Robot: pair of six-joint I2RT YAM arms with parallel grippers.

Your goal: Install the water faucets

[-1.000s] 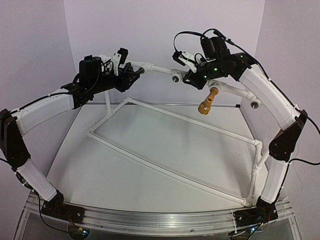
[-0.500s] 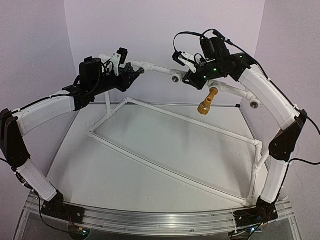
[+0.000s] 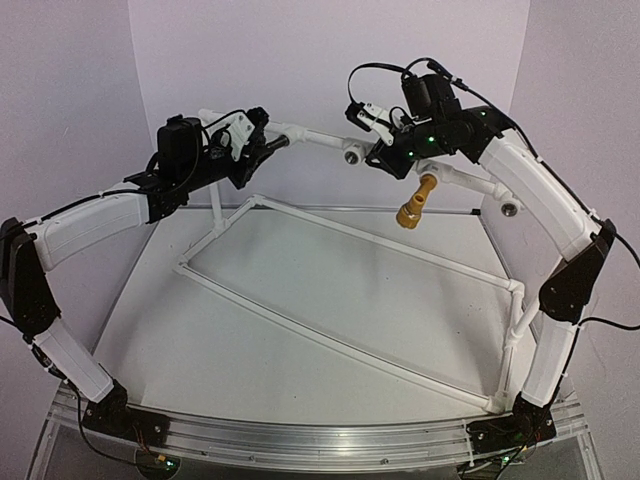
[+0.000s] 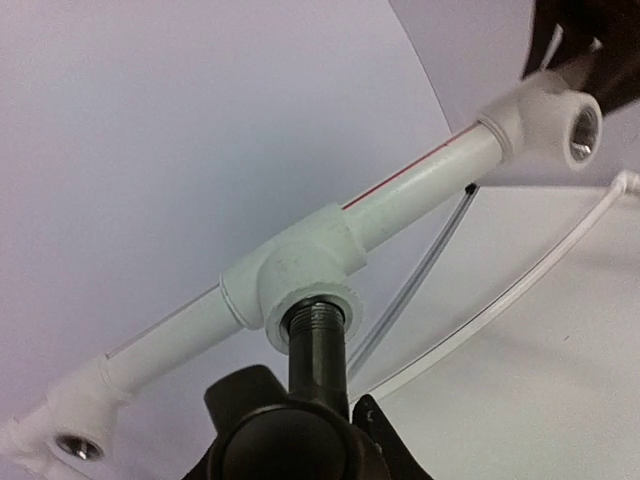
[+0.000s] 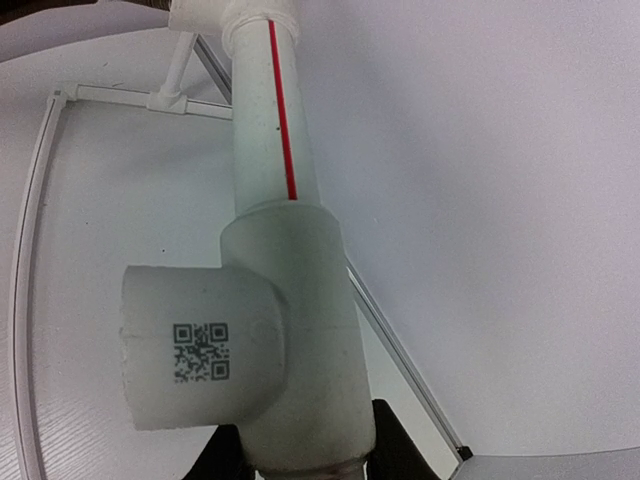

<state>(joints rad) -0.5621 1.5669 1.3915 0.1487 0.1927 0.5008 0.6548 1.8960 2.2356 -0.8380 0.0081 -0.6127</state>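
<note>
The matte black faucet (image 3: 274, 146) points into a white tee socket (image 3: 291, 133) on the raised back pipe. In the left wrist view its threaded end (image 4: 318, 328) sits in the socket's mouth (image 4: 300, 285) with some threads showing. My left gripper (image 3: 260, 146) is shut on the faucet's body (image 4: 290, 440). The brass-yellow faucet (image 3: 414, 201) hangs from a socket further right, with no gripper on it. My right gripper (image 3: 379, 152) is shut on a white tee fitting with a QR code (image 5: 205, 350) on the red-striped pipe (image 5: 272, 130).
An open socket (image 3: 350, 155) faces forward between the grippers, also seen in the left wrist view (image 4: 580, 128). Another open socket (image 3: 510, 208) is at the right end, and one (image 4: 78, 447) at the left end. A white pipe frame (image 3: 300, 330) lies on the table under the arms.
My left wrist has rolled about the black faucet's axis; its white camera mount now sits lower and more to the right. The right arm and the brass faucet have not moved.
</note>
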